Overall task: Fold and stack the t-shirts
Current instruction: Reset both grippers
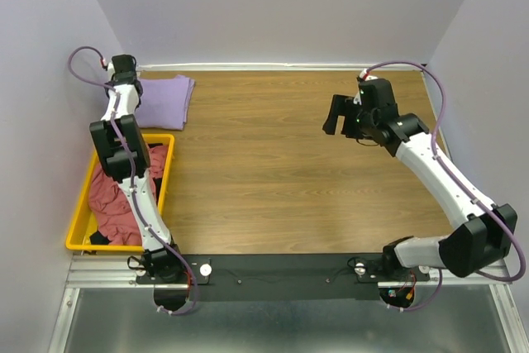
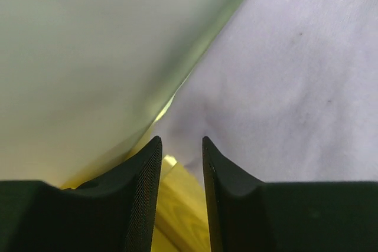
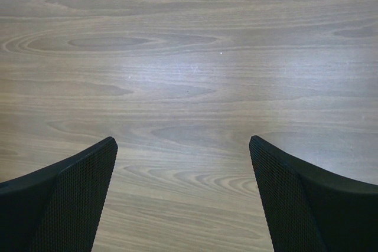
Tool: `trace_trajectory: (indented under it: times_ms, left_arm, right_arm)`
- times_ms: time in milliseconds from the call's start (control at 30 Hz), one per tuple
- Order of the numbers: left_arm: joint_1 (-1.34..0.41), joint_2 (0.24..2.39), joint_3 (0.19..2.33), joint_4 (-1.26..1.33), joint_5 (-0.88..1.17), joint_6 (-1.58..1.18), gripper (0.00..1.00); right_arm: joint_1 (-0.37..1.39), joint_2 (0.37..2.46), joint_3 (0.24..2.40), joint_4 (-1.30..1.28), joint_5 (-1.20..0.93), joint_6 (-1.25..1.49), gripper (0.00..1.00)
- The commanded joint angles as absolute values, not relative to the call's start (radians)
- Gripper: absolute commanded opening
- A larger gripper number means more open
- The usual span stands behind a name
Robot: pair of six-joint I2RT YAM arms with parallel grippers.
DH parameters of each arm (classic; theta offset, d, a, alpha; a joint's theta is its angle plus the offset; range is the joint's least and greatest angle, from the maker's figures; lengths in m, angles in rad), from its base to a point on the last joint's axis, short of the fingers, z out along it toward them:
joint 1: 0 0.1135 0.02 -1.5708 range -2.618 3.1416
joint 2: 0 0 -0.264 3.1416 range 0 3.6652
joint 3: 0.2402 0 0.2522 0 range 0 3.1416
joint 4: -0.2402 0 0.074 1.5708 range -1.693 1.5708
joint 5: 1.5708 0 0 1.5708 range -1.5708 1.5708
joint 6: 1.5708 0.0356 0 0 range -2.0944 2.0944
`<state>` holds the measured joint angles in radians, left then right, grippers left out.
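Lavender t-shirt (image 1: 165, 101) lies folded flat on the tabletop (image 1: 281, 171), just beyond the far end of the yellow bin (image 1: 165, 173). Left hand (image 2: 180, 146) is down at the shirt's edge with its jaws narrow. The cloth edge sits right at the fingertips (image 2: 152, 149), can't tell if it's pinched. Red-pink t-shirt (image 1: 116, 196) is heaped inside the bin, and a dark t-shirt (image 1: 98, 239) shows at the bin's near end. Right hand (image 3: 183, 140) is well apart from the bin over bare wood, jaws wide, holding nothing.
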<state>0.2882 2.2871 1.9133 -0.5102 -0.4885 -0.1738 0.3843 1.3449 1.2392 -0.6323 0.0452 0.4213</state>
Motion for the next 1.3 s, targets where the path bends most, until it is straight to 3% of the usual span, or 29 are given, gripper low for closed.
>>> trace_trajectory:
  times_ms: [0,200,500,833,1033,1267]
  left_arm:
    - [0.288,2.166,1.885,-0.451,-0.497,-0.202,0.42]
    - [0.227,1.995,1.815,-0.436,-0.411,-0.204,0.42]
    - [-0.07,1.616,1.579,-0.38,-0.319,-0.297,0.43]
    - [-0.275,0.863,1.129,-0.288,-0.298,-0.488,0.46]
    - [-0.275,0.495,1.005,-0.44,-0.417,-0.472,0.61]
    - [-0.276,0.278,1.006,-0.595,-0.494,-0.494,0.78]
  right_arm:
    - [0.388,1.276,1.212,-0.641,0.1,0.419,1.0]
    - [0.388,1.16,1.213,-0.666,0.147,0.407,1.0]
    - [0.388,0.901,1.192,-0.718,0.35,0.313,1.0]
    - [0.388,0.568,1.134,-0.756,0.442,0.206,1.0]
    - [0.388,0.425,1.115,-0.753,0.495,0.172,1.0]
    - [0.39,0.339,1.083,-0.741,0.471,0.123,1.0]
